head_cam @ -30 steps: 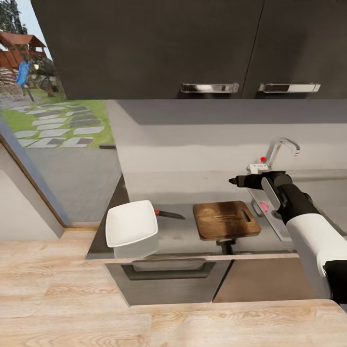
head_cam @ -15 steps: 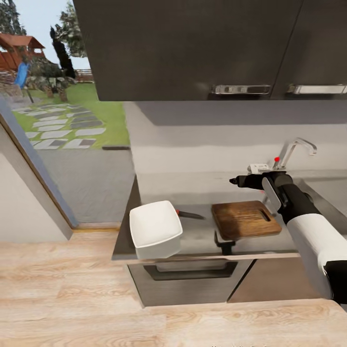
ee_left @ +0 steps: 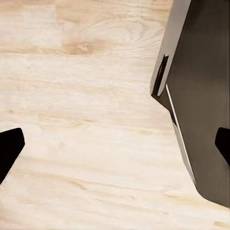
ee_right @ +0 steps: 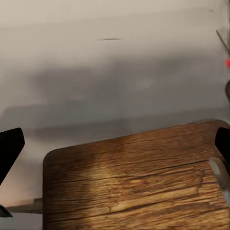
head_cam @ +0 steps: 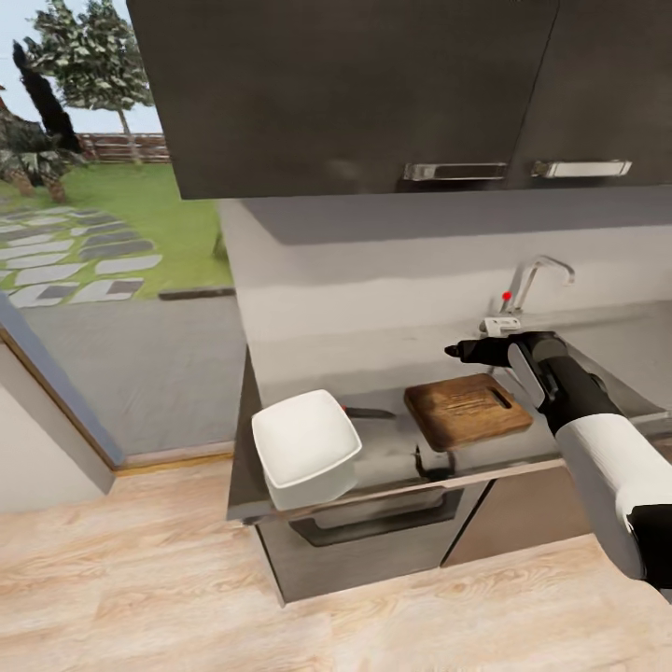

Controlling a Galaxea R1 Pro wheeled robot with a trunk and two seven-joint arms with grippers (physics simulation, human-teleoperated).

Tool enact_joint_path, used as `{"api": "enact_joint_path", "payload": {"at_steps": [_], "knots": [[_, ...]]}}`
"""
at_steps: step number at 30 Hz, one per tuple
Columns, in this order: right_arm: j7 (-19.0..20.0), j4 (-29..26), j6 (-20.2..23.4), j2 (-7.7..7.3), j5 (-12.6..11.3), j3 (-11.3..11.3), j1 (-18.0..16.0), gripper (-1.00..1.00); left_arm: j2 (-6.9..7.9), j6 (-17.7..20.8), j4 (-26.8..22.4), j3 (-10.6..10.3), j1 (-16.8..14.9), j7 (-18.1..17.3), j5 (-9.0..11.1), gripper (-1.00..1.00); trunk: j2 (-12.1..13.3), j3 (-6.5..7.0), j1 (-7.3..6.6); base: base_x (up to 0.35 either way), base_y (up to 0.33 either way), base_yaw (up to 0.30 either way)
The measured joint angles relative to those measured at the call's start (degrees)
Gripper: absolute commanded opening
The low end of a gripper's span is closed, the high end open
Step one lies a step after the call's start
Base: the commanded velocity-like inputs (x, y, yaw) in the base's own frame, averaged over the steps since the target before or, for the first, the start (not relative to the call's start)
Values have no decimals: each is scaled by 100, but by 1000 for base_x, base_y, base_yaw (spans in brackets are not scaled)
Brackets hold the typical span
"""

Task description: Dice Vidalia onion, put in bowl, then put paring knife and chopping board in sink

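The knife point(head_cam: 366, 412) lies along the countertop point(head_cam: 392, 448), blade toward the board point(head_cam: 467, 410), handle toward the bowl point(head_cam: 305, 448) overhanging the front edge. My right gripper point(head_cam: 452, 351) hovers wide above the board; my left gripper point(ee_left: 115, 143) is wide too.

Even, soft daylight fills my head view, brightest out on the lawn point(head_cam: 140, 215) well off to the left. The wall cabinets point(head_cam: 355, 93) throw a broad dim band on the wall behind it. The chopping board point(ee_right: 134, 182) beneath it shows a warm bright patch, with a faint shadow alongside. Everything looks slightly smeared and soft, and my fingertips point(ee_right: 9, 148) are plain black silhouettes.
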Motion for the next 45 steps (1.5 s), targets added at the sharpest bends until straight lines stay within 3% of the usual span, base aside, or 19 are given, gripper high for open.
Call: {"api": "enact_joint_path", "payload": {"at_steps": [22,45], "knots": [[0,8,0,0,1,0,9,100,-25,3,0,0,0,0,0,100,0,0,0,0,212,-300],[-9,9,9,2,7,0,58,100,-25,6,0,0,0,0,0,100,0,0,0,0,293,-300]]}}
